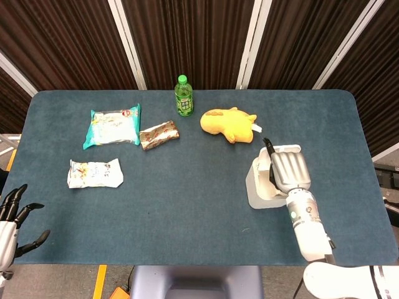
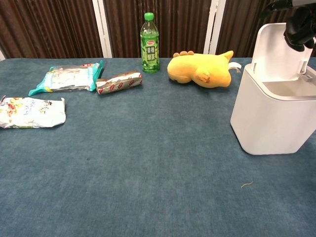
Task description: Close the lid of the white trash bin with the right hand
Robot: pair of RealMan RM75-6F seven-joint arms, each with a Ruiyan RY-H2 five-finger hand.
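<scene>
Lid [image 2: 281, 52] of the white trash bin [image 1: 262, 187] is standing upright at the back of the bin, open, with the bin sitting on the right side of the blue table [image 1: 187, 205], nearer the front edge than the back. Hovering right over the bin's mouth is the right hand [image 1: 288, 169], its back turned up and its fingers bent down beneath it toward the lid and bin and gripping nothing; from the chest view only its dark fingertips [image 2: 296, 27] are showing, hanging at the top of the raised lid, and whether they are actually touching the lid I cannot tell. Down at the near left corner, reaching in over the edge of the table, the left hand [image 1: 14, 215] is resting with its fingers spread apart and nothing in them. Just behind the bin, a yellow plush toy [image 1: 227, 123] is lying on its side, and a green bottle [image 1: 183, 96] is standing upright near it toward the back edge. Further left, a small brown snack wrapper [image 1: 159, 134] is lying beside a larger teal-edged packet [image 1: 113, 126], and a pale crinkled bag [image 1: 95, 173] is lying nearer the front, well apart from the bin. Behind the table, dark curtains with pale strips are hanging.
</scene>
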